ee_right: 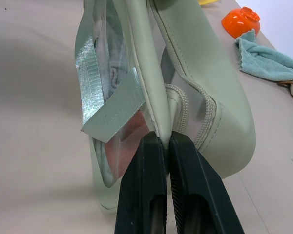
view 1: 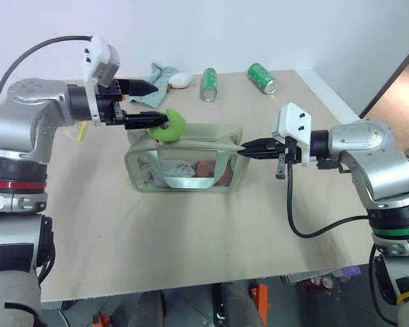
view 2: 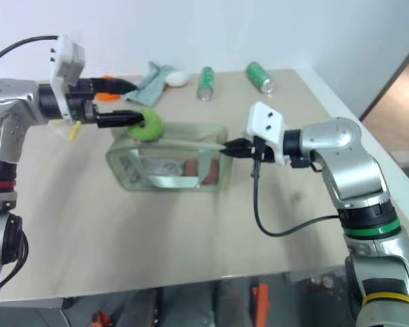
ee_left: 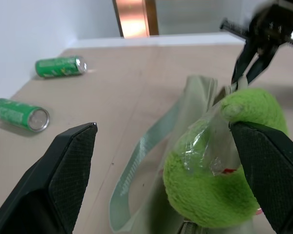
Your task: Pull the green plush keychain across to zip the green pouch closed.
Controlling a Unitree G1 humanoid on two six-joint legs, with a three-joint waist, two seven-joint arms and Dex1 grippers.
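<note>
**A:** Where does the green pouch (view 1: 185, 161) stand, and how much table lies round it?

**B:** Near the middle of the beige table (view 1: 191, 245), long side toward the robot. A broad bare stretch runs from the pouch to the near edge. The far edge is more crowded.

**A:** And the keychain?

**B:** The green plush keychain (view 1: 170, 125) sits at the pouch's top, at the left end, a bright lime ring against the paler fabric. In the left wrist view a bit of clear wrap shows on its surface.

**A:** The left gripper (view 1: 147, 103) — is it gripping the ring?

**B:** No. Its two black fingers stand wide apart. One finger (view 1: 144, 121) lies against the ring's side; the other reaches out over the table beyond the pouch, touching nothing.

**A:** The right gripper (view 1: 248, 149)?

**B:** Pinched tight on the pouch's right end. The right wrist view shows both fingers (ee_right: 144, 185) pressed together on the pale seam edge there, with the zipper track curving just beside it.

**A:** What lies along the far edge?

**B:** Two green cans on their sides — one can (view 1: 209, 84) behind the pouch, the second can (view 1: 262, 78) further right, near the table's far corner. Left of them a white object (view 1: 180, 80) touches a teal cloth (view 1: 162, 73). An orange bowl (ee_right: 241, 21) lies past the cloth. All are well apart from the pouch.
</note>
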